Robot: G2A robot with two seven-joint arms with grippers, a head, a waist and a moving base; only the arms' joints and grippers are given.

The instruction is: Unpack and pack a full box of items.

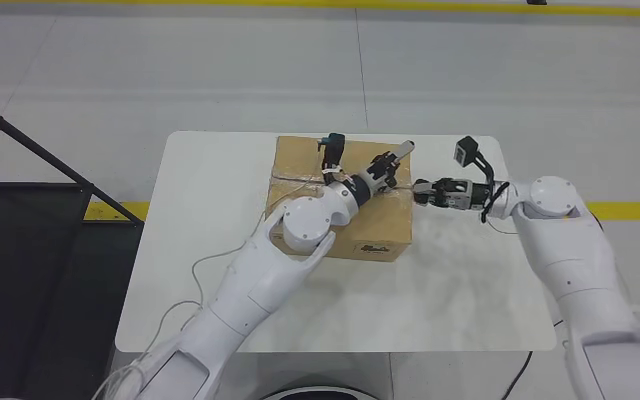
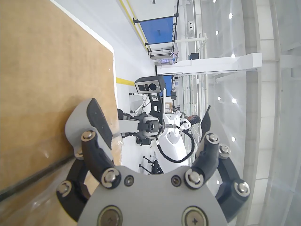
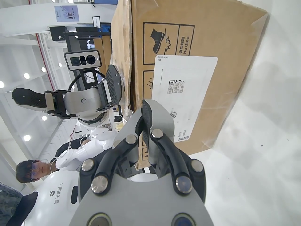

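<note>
A closed brown cardboard box (image 1: 300, 170) stands in the middle of the white table (image 1: 450, 290). My left gripper (image 1: 392, 160) hovers open over the box's right top edge; in the left wrist view (image 2: 152, 123) one of its fingers (image 2: 98, 121) lies just over the box top (image 2: 47, 71). My right gripper (image 1: 418, 192) is at the box's right side, up by the top edge. In the right wrist view its fingers are pressed together (image 3: 145, 111) against the box (image 3: 188, 36). Whether anything thin is pinched between them is hidden.
A white shipping label (image 3: 185, 85) is stuck on the box side facing my right arm. Clear tape (image 2: 116, 142) wrinkles along the top edge there. Bare tabletop lies in front of and to the right of the box.
</note>
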